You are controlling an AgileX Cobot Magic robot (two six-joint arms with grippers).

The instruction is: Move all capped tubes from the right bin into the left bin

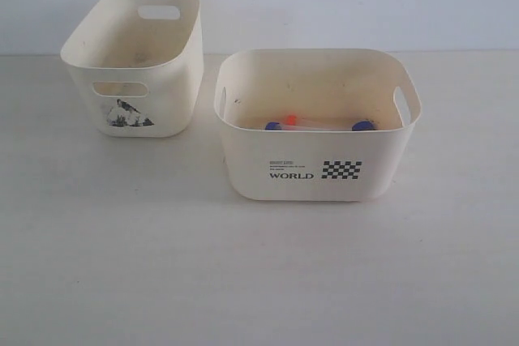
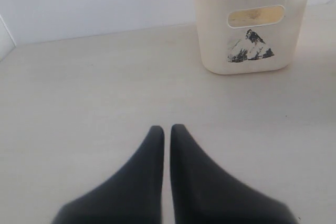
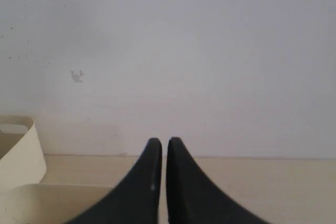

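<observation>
**A:** What does the exterior view show?

**B:** The right bin (image 1: 243,164), wide and printed "WORLD", stands on the pale table (image 1: 243,281). The left bin (image 1: 174,99) stands apart from it, farther back on the left. The capped tubes (image 1: 290,120) lie inside the right bin along its near wall.

**A:** Can you see them clearly?

**B:** No. That near wall hides most of their bodies. Only one orange-red cap, two blue caps and part of a clear tube body show above the rim.

**A:** And the left wrist view?

**B:** The left gripper (image 2: 167,129) is over bare table, its black fingers drawn nearly together and clenched on nothing. The left bin is ahead of it and well apart. Its top is cut off by the frame. A dark mountain picture (image 2: 250,47) sits below the slot handle.

**A:** And the right wrist view?

**B:** The right gripper (image 3: 164,141) is likewise clenched and empty, facing a white wall (image 3: 184,51). Cream bin edges (image 3: 21,150) poke in at one side, cut off, and I cannot tell which bin each belongs to. The tubes are hidden from this view.
</observation>
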